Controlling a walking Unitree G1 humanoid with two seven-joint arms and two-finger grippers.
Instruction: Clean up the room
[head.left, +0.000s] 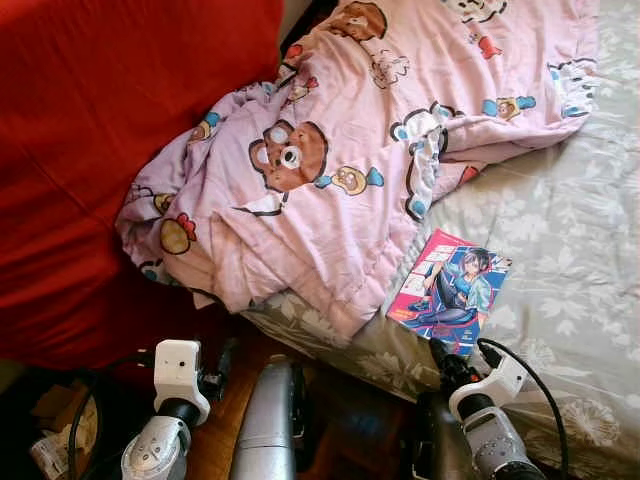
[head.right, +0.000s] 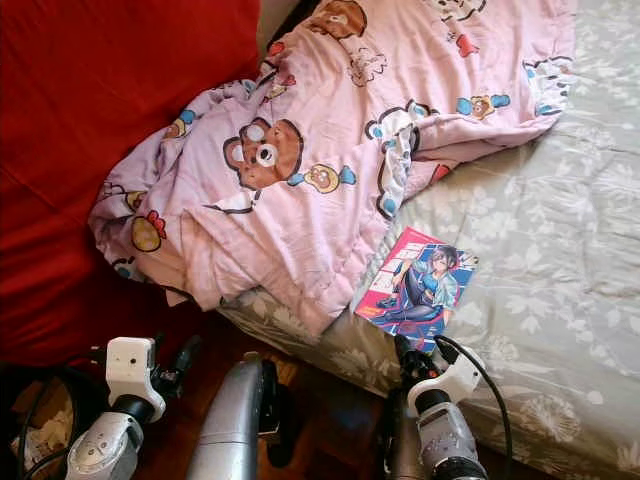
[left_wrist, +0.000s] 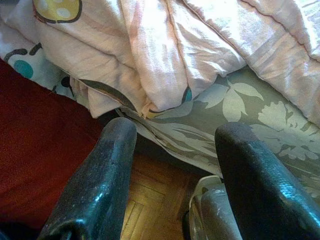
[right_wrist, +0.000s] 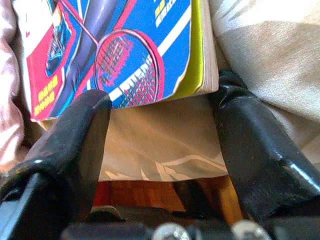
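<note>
The work area is a bed covered by a grey-green sheet with a pale floral print (head.left: 590, 270), standing over a wooden parquet floor (left_wrist: 150, 200), with a red fabric surface (head.left: 90, 150) along its far-left side.

Right gripper (right_wrist: 160, 125): released, jaws spread wide. It sits at the near edge of the bed, and its fingertips (right_wrist: 90, 107) flank the near edge of the thin paperback comic book with a pink-and-blue illustrated cover (head.left: 450, 290). One tip overlaps the cover corner; the other stands just beside the page edges. This alignment suits a pinch across the book's width. The book lies flat on the sheet at 12 o'clock from this gripper, so a low, level approach is probably required.

Left gripper (left_wrist: 175, 165): also released, empty, held low over the floor beside the bed edge.

Crumpled pink quilt with cartoon bear print (head.left: 330, 170): it lies at 10 to 11 o'clock from the book, its hem just beside the book and spilling over the mattress edge.
</note>
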